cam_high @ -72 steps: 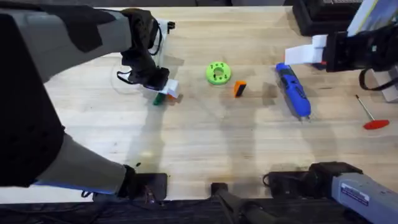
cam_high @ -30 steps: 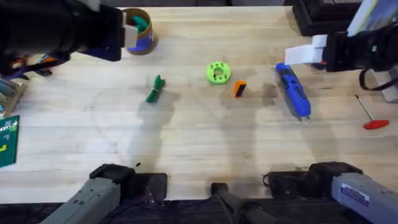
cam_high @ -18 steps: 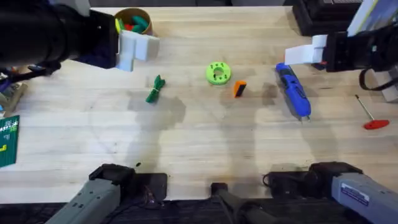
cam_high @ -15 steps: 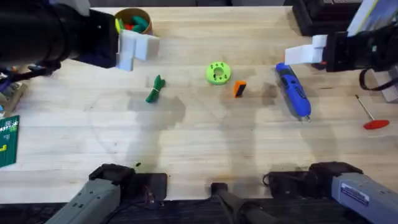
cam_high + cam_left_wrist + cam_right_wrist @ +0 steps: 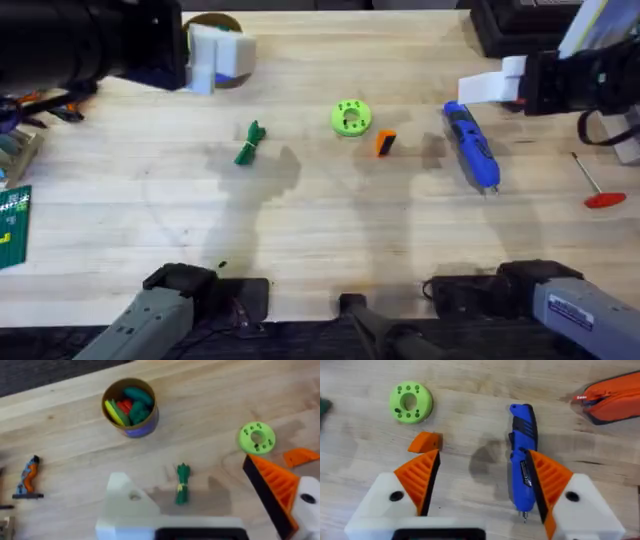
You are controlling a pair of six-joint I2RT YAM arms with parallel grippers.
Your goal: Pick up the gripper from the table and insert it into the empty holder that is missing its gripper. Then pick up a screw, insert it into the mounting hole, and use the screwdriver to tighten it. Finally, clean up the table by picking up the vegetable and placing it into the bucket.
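Observation:
The small orange gripper [image 5: 385, 143] [image 5: 302, 456] [image 5: 426, 441] lies on the table beside a lime-green disc [image 5: 350, 117]. My left gripper [image 5: 215, 55] [image 5: 192, 472] hangs high at the far left, open and holding nothing. One side of it is the empty holder [image 5: 125, 505], bare white; the other carries an orange pad. The green vegetable [image 5: 250, 143] [image 5: 182, 484] lies below it. The bucket [image 5: 131, 407] holds toy pieces and is mostly hidden in the overhead view. My right gripper [image 5: 490, 87] [image 5: 484, 457] is open above the blue screwdriver [image 5: 472, 145] [image 5: 522, 425].
A thin rod with a red handle [image 5: 597, 185] lies at the far right. An orange case [image 5: 615, 397] sits beyond the screwdriver. Small tools [image 5: 20, 105] and a green card [image 5: 10, 225] lie along the left edge. The near half of the table is bare wood.
The left arm lifted away from the vegetable, almost straight up. In the last half second its white mount slid over the bucket. The right arm stayed still.

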